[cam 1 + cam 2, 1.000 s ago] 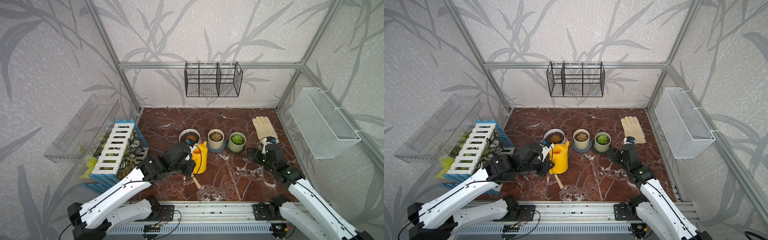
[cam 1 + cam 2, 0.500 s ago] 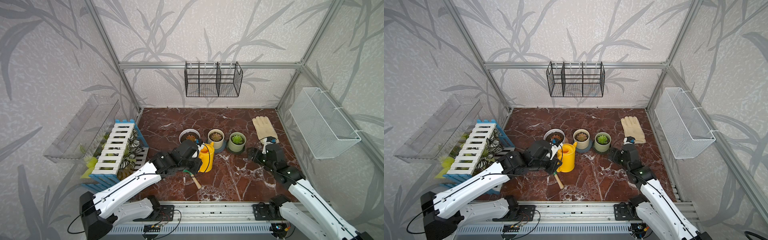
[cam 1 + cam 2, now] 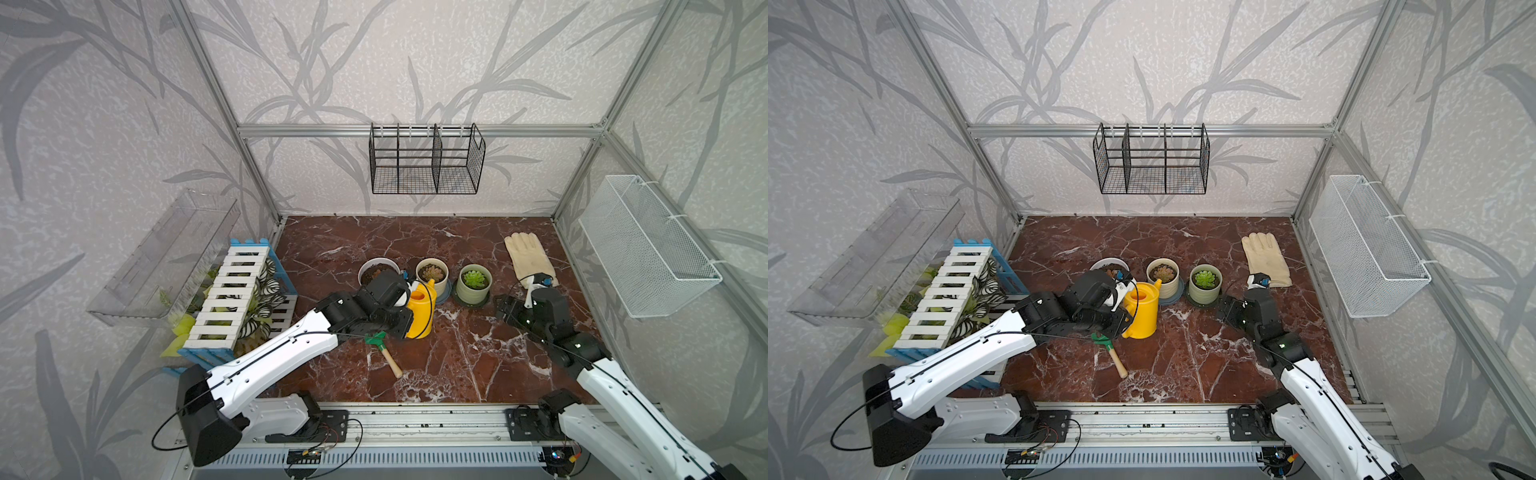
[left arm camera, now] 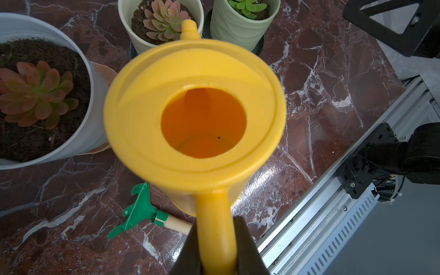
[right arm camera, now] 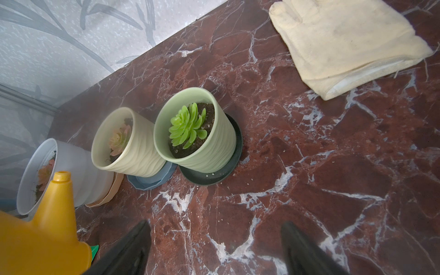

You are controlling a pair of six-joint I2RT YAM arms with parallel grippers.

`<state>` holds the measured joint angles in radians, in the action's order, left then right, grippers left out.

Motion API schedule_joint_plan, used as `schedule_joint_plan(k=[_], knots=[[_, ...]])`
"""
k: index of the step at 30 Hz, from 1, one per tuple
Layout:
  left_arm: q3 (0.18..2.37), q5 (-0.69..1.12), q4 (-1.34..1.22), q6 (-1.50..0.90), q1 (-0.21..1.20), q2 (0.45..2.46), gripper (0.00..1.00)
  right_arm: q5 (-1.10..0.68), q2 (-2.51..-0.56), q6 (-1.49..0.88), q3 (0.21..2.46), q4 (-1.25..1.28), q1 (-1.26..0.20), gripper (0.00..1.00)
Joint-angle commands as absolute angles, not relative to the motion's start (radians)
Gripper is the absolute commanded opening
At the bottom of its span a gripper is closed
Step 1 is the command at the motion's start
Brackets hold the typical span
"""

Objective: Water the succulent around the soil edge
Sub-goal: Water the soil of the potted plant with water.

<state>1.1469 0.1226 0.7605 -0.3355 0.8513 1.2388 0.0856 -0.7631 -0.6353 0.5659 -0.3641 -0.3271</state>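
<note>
My left gripper is shut on the handle of the yellow watering can, which it holds upright. The can's spout tip is next to the near rim of the cream pot, which holds a pink succulent. To its left a white pot holds a reddish succulent. To its right a green pot holds a green succulent. My right gripper stands open and empty, low over the marble just right of the green pot.
A green rake with a wooden handle lies in front of the can. A cream glove lies at the back right. A white slatted crate of plants stands at the left edge. A black wire basket and a white mesh basket hang on the walls.
My left arm has carried the watering can to the right, from in front of the white pot to the cream pot. The right arm has stayed where it was.
</note>
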Motion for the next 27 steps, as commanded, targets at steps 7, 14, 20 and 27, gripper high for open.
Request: schedule_joint_plan(k=[7, 14, 20, 27], knots=[[1.295, 0.111, 0.875, -0.357, 0.821, 1.334, 0.00, 0.103, -0.741, -0.634, 0.554, -0.362, -0.324, 0.87], [1.351, 0.100, 0.938, -0.360, 0.803, 1.384, 0.00, 0.103, -0.739, -0.634, 0.555, -0.364, -0.323, 0.87], [1.363, 0.132, 0.937, -0.356, 0.800, 1.404, 0.00, 0.103, -0.738, -0.634, 0.555, -0.364, -0.324, 0.87], [1.372, 0.167, 0.900, -0.349, 0.804, 1.418, 0.00, 0.103, -0.739, -0.634, 0.554, -0.362, -0.324, 0.87]])
